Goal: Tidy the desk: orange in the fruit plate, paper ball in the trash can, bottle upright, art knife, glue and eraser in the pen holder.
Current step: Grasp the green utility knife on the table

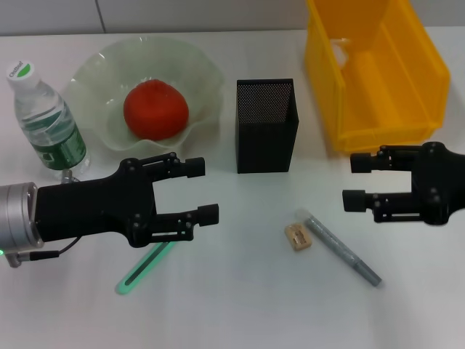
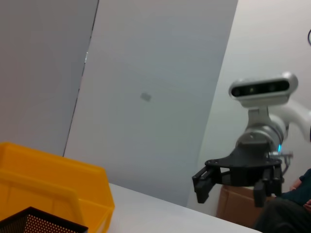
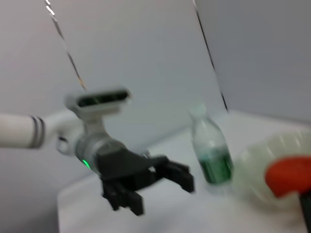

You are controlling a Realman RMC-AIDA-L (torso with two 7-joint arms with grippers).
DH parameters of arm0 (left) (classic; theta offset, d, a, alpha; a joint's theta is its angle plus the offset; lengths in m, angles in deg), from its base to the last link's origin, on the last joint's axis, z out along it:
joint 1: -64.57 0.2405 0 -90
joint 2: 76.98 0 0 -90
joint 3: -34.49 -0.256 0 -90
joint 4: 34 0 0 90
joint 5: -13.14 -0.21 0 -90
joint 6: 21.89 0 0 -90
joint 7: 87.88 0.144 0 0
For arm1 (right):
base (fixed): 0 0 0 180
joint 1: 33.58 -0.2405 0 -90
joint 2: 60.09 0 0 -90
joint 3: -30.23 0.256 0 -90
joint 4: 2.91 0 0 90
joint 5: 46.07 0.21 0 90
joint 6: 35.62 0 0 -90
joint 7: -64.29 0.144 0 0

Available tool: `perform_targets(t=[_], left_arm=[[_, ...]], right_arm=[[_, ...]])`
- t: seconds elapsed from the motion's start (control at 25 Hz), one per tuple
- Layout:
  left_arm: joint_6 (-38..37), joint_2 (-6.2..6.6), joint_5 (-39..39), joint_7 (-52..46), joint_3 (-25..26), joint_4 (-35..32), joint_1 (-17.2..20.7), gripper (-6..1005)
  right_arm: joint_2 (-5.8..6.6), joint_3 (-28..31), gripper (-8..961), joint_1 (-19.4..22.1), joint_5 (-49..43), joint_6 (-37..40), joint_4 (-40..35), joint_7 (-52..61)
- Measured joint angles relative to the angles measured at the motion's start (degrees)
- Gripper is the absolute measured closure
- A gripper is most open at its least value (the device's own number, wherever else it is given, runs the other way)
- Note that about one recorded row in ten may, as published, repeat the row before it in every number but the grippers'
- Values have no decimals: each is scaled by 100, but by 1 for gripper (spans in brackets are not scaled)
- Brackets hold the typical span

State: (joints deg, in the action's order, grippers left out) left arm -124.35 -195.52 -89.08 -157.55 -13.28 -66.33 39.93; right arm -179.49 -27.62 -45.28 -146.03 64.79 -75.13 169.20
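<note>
Both grippers — left [image 1: 207, 190], right [image 1: 354, 182] — hover open-fingered above the desk [image 1: 240, 291].

One orange [image 1: 155, 109] (one bottle [image 1: 46, 123])

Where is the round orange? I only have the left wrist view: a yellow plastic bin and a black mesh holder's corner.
Observer: The orange already sits in the pale green wavy glass plate.
Operator: And the bottle?
Observer: The clear plastic water bottle stands upright beside that plate.
Operator: What's left out?
Observer: A tan eraser, a grey stick and a thin green tool lie on the white desk, near the open left gripper and open right gripper.
</note>
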Motion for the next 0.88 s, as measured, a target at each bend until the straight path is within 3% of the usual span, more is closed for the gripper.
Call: perform_targets(t=[0.04, 0.2, 0.24, 0.28, 0.32, 0.4, 0.44, 0.48, 0.64, 0.88], left_arm=[[0, 0, 0, 0, 0, 0, 0, 206], [31, 3, 2, 10, 2, 18, -2, 206], [111, 6, -17, 45, 7, 22, -4, 206], [111, 6, -17, 45, 7, 22, -4, 206], [132, 6, -19, 47, 6, 27, -8, 206], [156, 5, -21, 48, 5, 31, -12, 206], [177, 2, -23, 49, 5, 32, -13, 206], [177, 2, -23, 49, 5, 32, -13, 206], [193, 0, -25, 51, 5, 42, -10, 207], [231, -2, 6, 51, 23, 89, -25, 207]], right_arm=[[11, 2, 226, -166, -420, 33, -542, 853], [33, 36, 226, -552, -1168, 137, -1192, 2014], [40, 30, 225, -906, -1885, 313, -1622, 2732], [40, 30, 225, -906, -1885, 313, -1622, 2732], [40, -2, 225, -1279, -2556, 537, -1902, 3279], [40, -20, 225, -1455, -2877, 655, -1991, 3509], [39, -94, 224, -1863, -3509, 929, -2030, 3899], [39, -94, 224, -1863, -3509, 929, -2030, 3899], [33, -493, 224, -2586, -4422, 1243, -1571, 4479], [27, -892, 225, -3112, -5180, 1279, -768, 4678]])
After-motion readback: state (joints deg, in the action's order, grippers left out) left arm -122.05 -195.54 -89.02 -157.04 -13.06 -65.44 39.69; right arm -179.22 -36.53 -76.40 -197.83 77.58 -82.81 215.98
